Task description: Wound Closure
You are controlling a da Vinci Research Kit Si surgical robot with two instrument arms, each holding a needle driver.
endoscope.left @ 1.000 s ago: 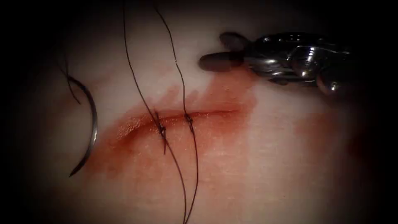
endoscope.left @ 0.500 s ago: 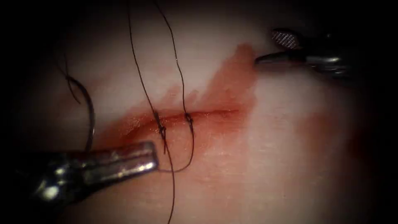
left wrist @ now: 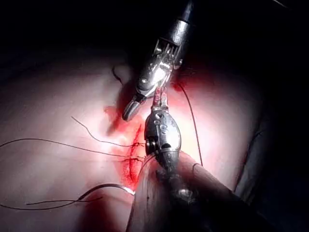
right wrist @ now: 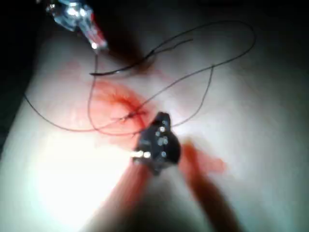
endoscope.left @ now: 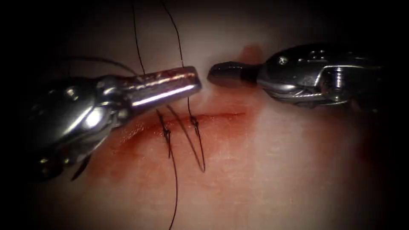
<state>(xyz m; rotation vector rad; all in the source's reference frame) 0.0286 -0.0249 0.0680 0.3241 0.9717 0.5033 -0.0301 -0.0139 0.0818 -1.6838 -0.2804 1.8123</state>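
two stitches (endoscope.left: 166,133) already sit across the cut (endoscope.left: 213,116), each with its thread (endoscope.left: 174,187) running up and down from the knot, so i judge the closure is in the thread-handling part and not in needle driving. the left tool (endoscope.left: 194,81) has come up from below the cut in the last half second and now lies over its left half, jaws closed and flat, the tip just at the strand of the right stitch; it seems to grip that strand, but i cannot be sure from here. the right tool (endoscope.left: 213,71), which was drawn back a moment ago, is again near, jaws together and holding nothing, its tip just beside the left tip, above the cut. the needle (left wrist: 108,187) lies free on the tissue (endoscope.left: 277,170) at the left of the cut, not in the tissue and in neither tool; its point shows under the left tool's body. in my opinion the next move calls for a sure hold on one strand and room between the two tips, which stand very close. both shafts reach in nearly level, from opposite sides, wrists straight. red fluid (endoscope.left: 238,98) stains the tissue around the cut.
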